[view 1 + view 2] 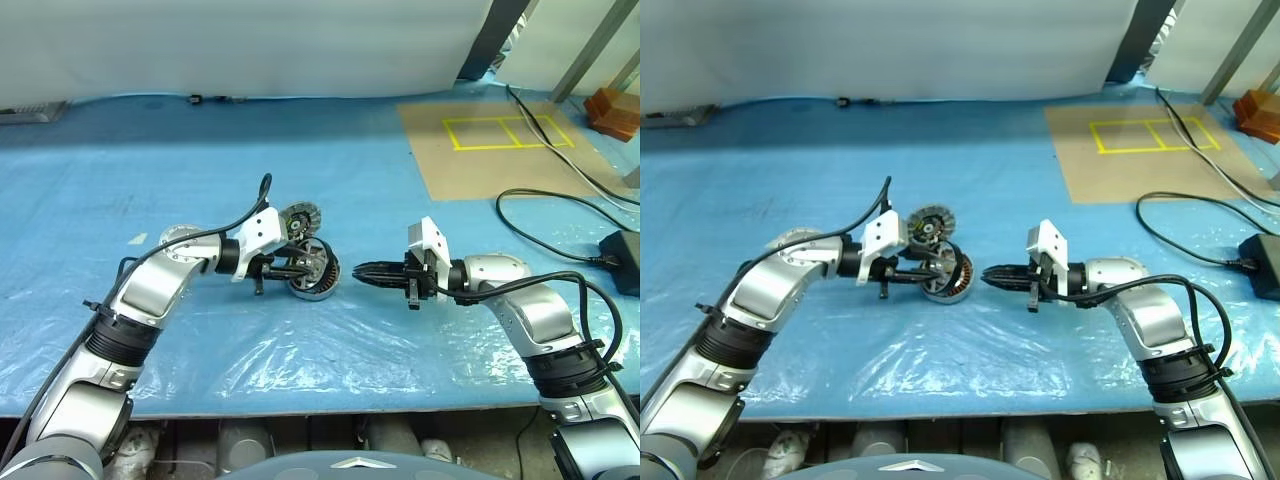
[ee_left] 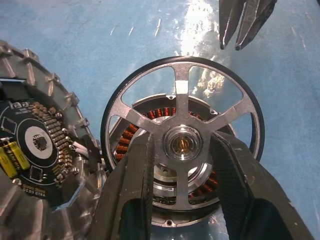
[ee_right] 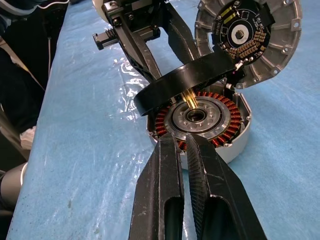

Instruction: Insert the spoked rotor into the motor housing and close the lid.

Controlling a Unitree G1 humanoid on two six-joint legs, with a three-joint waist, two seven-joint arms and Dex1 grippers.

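Observation:
My left gripper (image 1: 300, 268) is shut on the hub of the spoked rotor (image 2: 182, 87), a dark-rimmed ring with slim silver spokes. The rotor hangs tilted just above the motor housing (image 3: 235, 142), with its brass shaft pointing at the middle of the copper windings. The housing (image 1: 308, 289) lies on the blue table. The lid (image 3: 250, 35) leans against the housing's far side, showing its circuit-board face and ribbed rim. My right gripper (image 1: 362, 271) is shut on nothing. It points at the housing from the right, a short gap away.
The table (image 1: 150, 180) is covered in blue sheet with clear plastic wrinkled near the front edge. A brown cardboard panel (image 1: 480, 170) with yellow taped squares lies at the back right. Black cables (image 1: 540, 235) and a power adapter (image 1: 622, 255) lie at the right.

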